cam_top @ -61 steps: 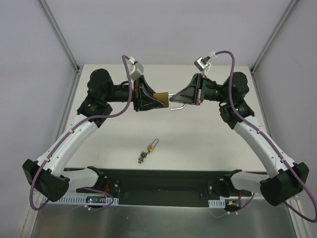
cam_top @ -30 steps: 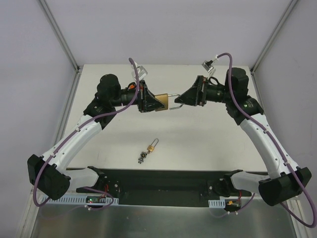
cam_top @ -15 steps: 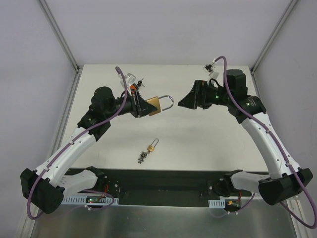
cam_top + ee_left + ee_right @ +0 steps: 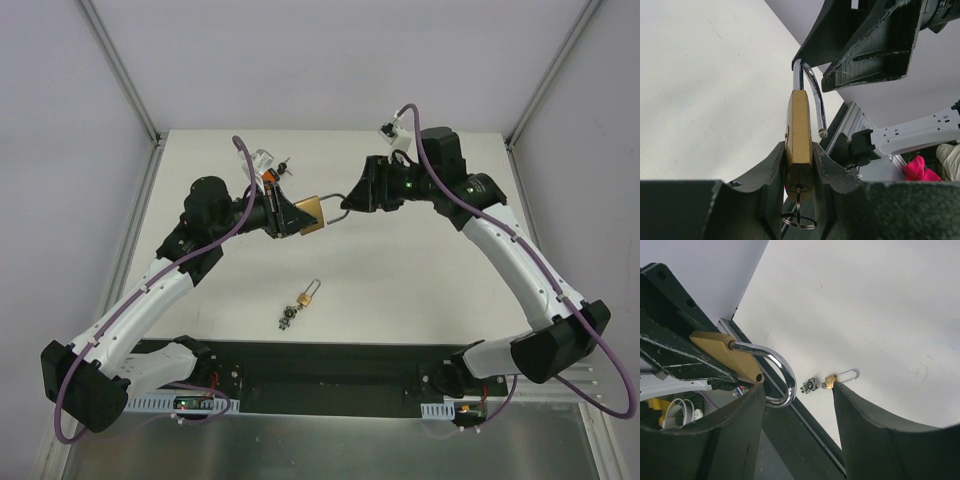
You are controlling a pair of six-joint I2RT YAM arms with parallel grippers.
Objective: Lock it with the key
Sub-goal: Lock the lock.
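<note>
The padlock hangs in the air over the far half of the desk. The left gripper is clamped on its brass body, with the key seated in the keyway at the bottom end.

In the top view its long axis runs roughly from 8 o'clock to 2 o'clock. The body is at the left gripper's end and the shackle points toward 2 o'clock. The right gripper sits exactly there, much the nearer of the two to the steel loop.

The shackle is open: its free leg stands out of the body, beside the empty hole.

In the right wrist view the right gripper's jaws are spread. The bend of the shackle is in the gap, close to one finger, and nothing is pinched. Judging from this, the coming move is a push back along the axis toward 8 o'clock, once the free leg is lined up with its hole.

A second, small padlock lies on the desk at 6 o'clock of the held one, well apart.
</note>
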